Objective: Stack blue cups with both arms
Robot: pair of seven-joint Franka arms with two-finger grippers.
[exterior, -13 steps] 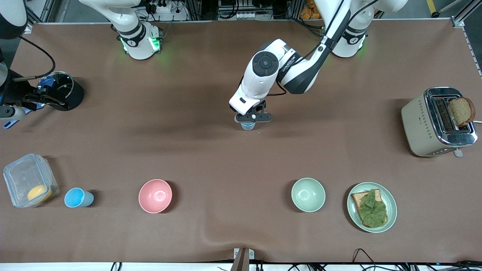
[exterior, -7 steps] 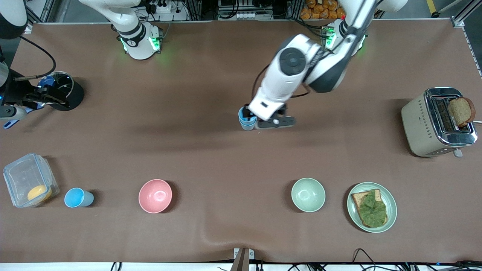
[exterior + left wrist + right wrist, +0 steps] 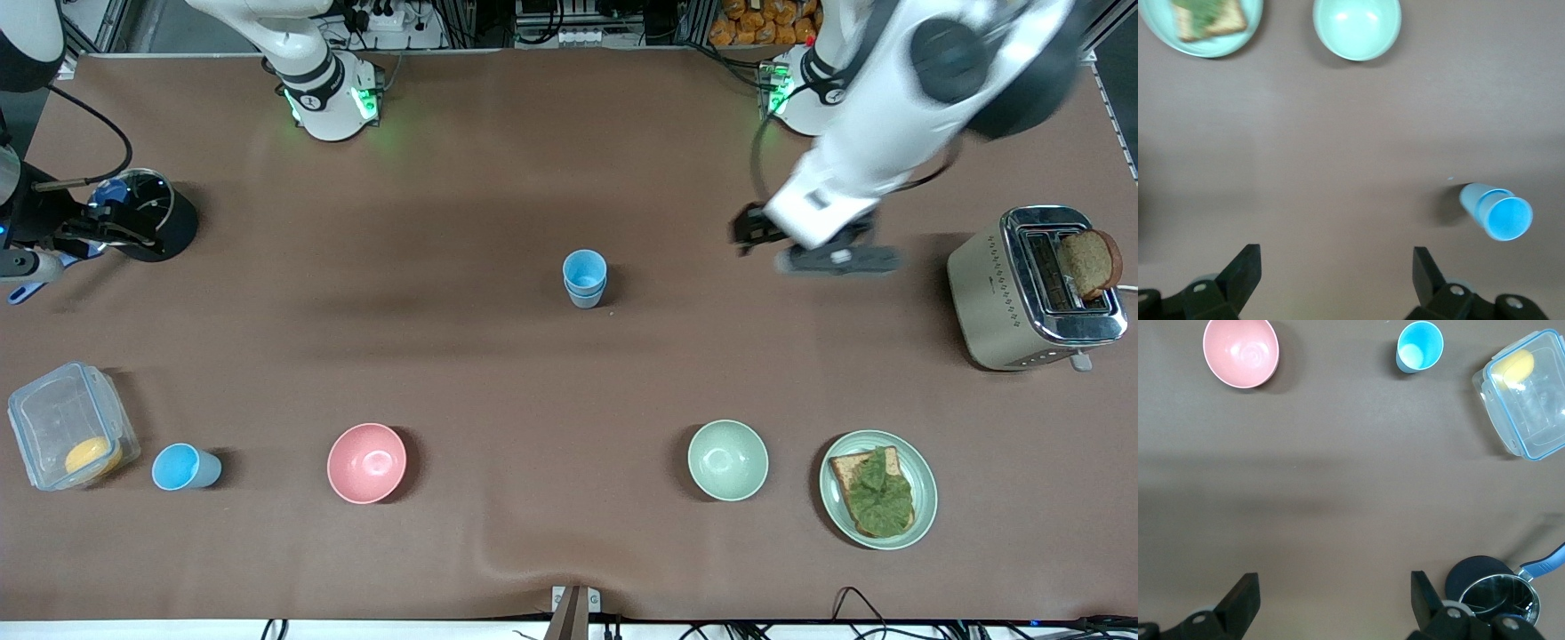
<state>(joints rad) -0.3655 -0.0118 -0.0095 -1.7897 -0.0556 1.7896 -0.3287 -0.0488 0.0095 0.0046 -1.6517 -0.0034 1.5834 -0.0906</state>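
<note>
Spreading across the whole scene, the brown table (image 3: 498, 178) carries everything, and the stacked blue cups (image 3: 584, 277) at its middle serve as the landmark. They are two tumblers nested one in the other, upright, mouths up, long axis vertical; in the left wrist view the stack (image 3: 1497, 212) shows its bright blue inside.

Toward the left arm's end from the stack sits the toaster (image 3: 1036, 289) with a slice of bread (image 3: 1092, 261) standing in one slot. Nearer the front camera than the stack, toward that same end, are the green plate (image 3: 925, 480) bearing toast with a leaf on it and the pale green bowl (image 3: 727, 460). Nearer the camera toward the right arm's end lie the pink bowl (image 3: 366, 462), the clear lidded box (image 3: 67, 422) with something yellow inside, and between them the single blue cup (image 3: 182, 467), upright, mouth up. A black pot (image 3: 151, 213) stands toward the right arm's end, about level with the stack.

Nothing stands close around the stack; bare cloth surrounds it.

The left gripper (image 3: 800, 253) hangs over the table between the stack and the toaster, its fingers (image 3: 1245, 270) spread wide and holding nothing. The right gripper (image 3: 1335, 600) hangs over the table beside the pot, fingers (image 3: 1425, 593) likewise spread and holding nothing.
</note>
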